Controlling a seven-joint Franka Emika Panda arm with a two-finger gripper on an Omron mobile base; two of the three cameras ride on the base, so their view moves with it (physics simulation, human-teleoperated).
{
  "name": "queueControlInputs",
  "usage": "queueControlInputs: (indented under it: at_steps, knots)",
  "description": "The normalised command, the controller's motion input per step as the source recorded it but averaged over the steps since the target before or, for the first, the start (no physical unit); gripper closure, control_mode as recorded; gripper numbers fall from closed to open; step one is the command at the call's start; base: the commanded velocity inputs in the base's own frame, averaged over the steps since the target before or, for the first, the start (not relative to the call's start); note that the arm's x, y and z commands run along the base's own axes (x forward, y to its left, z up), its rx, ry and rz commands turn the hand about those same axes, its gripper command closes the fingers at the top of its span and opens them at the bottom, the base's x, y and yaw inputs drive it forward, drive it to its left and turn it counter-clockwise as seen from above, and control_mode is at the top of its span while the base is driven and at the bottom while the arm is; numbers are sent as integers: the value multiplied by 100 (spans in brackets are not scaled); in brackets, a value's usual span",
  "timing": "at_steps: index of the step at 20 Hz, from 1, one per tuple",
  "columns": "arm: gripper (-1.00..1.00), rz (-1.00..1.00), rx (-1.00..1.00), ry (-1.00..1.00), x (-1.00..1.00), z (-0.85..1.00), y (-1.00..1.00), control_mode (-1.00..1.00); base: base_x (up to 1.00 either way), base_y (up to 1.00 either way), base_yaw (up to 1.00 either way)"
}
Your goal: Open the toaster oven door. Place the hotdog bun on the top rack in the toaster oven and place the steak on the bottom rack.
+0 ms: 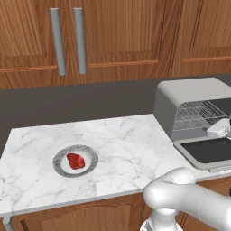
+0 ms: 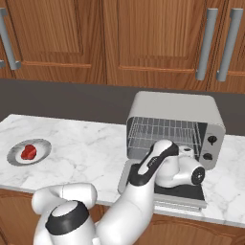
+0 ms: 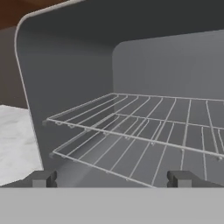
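Claw (image 3: 112, 179) seen spread wide at oven mouth, nothing held between tips. Toaster oven door (image 1: 208, 151) found lowered flat onto counter (image 1: 122, 144): opening step judged done. Top rack (image 3: 144, 116) and bottom rack (image 3: 127, 153) seen bare inside toaster oven (image 2: 174, 125); no loading judged done. Steak (image 1: 76, 160) seen on grey plate (image 1: 90, 155), well apart to oven's left, untouched. Hotdog bun not located. Both placements judged left.
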Motion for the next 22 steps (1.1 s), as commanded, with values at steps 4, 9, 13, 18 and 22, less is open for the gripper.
queueControlInputs:
  at_steps: [4,9,13,18,22]
  knots:
    - [-100,0,0,0,22,-7,0,-100,0,0,0]
    - [-100,0,0,0,19,-13,0,-100,0,0,0]
    - [-100,0,0,0,19,-14,0,-100,0,0,0]
    - [-100,0,0,2,20,-11,0,-100,0,0,0]
    - [-100,0,0,5,17,-11,0,-100,0,0,0]
